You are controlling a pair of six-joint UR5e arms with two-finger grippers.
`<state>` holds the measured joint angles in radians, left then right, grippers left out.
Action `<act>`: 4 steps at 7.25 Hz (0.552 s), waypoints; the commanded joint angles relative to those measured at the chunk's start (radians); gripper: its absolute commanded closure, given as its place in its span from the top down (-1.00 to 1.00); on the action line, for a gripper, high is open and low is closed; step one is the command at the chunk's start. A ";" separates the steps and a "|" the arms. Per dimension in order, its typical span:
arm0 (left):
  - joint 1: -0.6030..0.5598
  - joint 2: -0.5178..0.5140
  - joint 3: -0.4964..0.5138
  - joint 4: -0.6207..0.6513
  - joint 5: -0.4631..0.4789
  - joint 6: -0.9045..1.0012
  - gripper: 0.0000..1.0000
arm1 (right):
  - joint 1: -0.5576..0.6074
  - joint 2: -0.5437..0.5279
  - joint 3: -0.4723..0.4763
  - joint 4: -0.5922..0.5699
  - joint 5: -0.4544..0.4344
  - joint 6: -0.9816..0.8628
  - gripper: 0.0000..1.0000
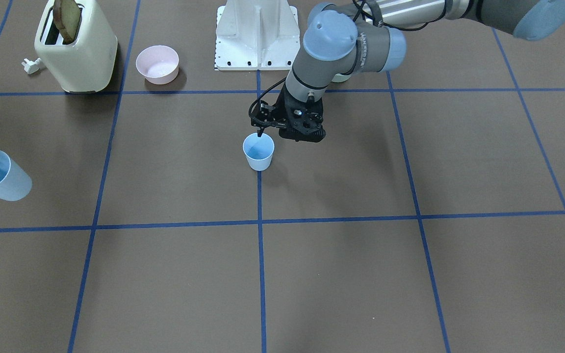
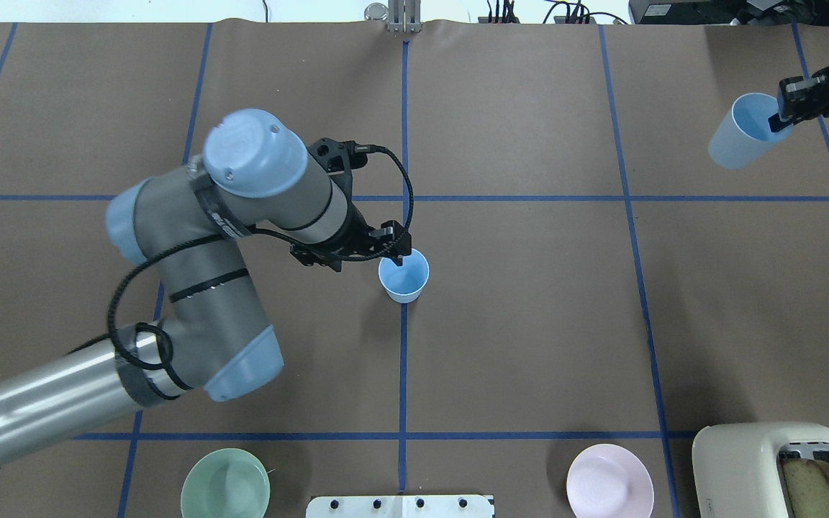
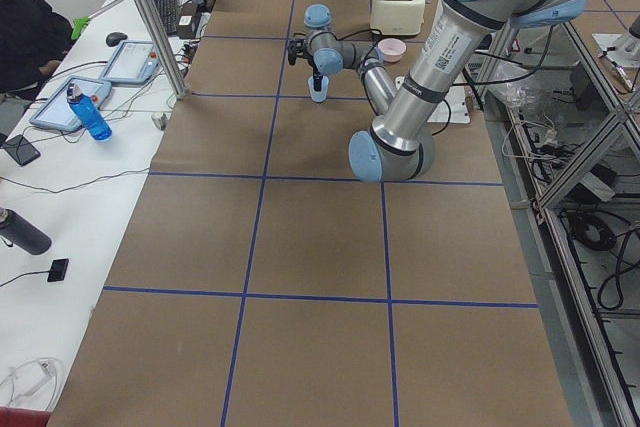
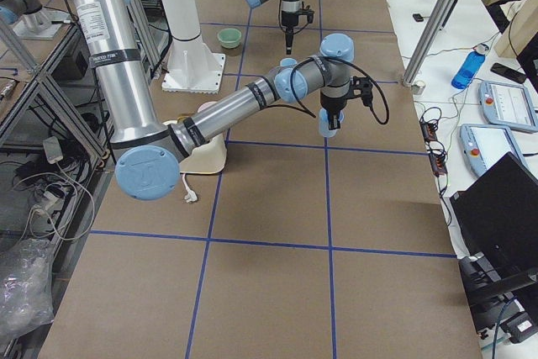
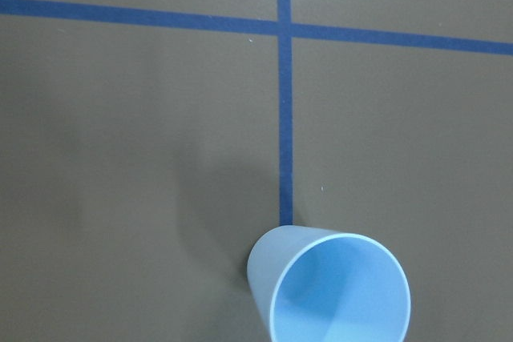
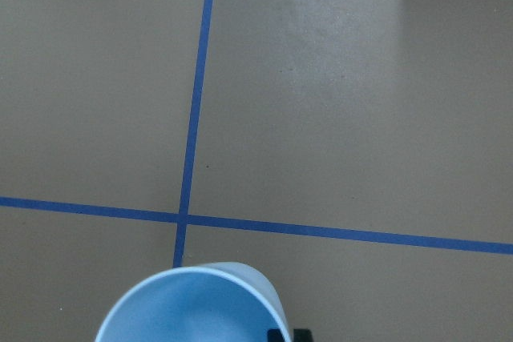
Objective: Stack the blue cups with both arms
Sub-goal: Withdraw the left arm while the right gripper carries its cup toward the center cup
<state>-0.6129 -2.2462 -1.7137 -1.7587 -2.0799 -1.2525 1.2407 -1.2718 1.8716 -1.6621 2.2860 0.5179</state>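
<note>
Along the robot's edge of the brown paper-covered surface [image 2: 529, 345], gridded with blue tape: a round mint-green plastic bowl [image 2: 225, 483], a white fixed metal pedestal [image 2: 400, 506], a round pink plastic bowl [image 2: 609, 480] and a cream two-slot toaster [image 2: 745, 460] with a browned slice of toast [image 1: 66, 19] upright in one slot. All of these well apart from both cups.

Standing upright at the surface's middle, on a blue tape line, mouth up: a small pale-blue tapered plastic tumbler, the centre blue cup [image 2: 404, 275]. Just over its rim, on the robot's left side: the left arm's black two-finger tool [image 2: 396, 252], pointing down. In the left wrist view, only the cup's mouth low in the picture, with no finger in sight. Fingers apart. Touching the rim or clear of it: cannot tell.

Far off to the robot's right, toward the far side: a second identical pale-blue tumbler, the held blue cup [image 2: 742, 133], seemingly raised off the surface. Clamped on its rim: the right arm's black tool [image 2: 780, 119], one finger down inside the mouth. The two cups well apart.
</note>
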 commanded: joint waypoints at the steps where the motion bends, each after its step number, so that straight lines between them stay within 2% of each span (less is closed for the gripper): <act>1: -0.216 0.091 -0.140 0.097 -0.200 0.178 0.95 | -0.059 0.161 0.032 -0.186 -0.040 0.083 -1.00; 2: -0.338 0.165 -0.183 0.113 -0.270 0.344 0.95 | -0.111 0.210 0.035 -0.188 -0.065 0.206 -1.00; 3: -0.444 0.228 -0.182 0.116 -0.337 0.470 0.95 | -0.169 0.241 0.050 -0.189 -0.089 0.300 -1.00; 4: -0.531 0.273 -0.166 0.131 -0.364 0.592 0.95 | -0.231 0.265 0.070 -0.191 -0.129 0.392 -1.00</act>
<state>-1.0208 -2.0399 -1.8848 -1.6447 -2.3870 -0.8223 1.0852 -1.0454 1.9199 -1.8471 2.2003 0.7900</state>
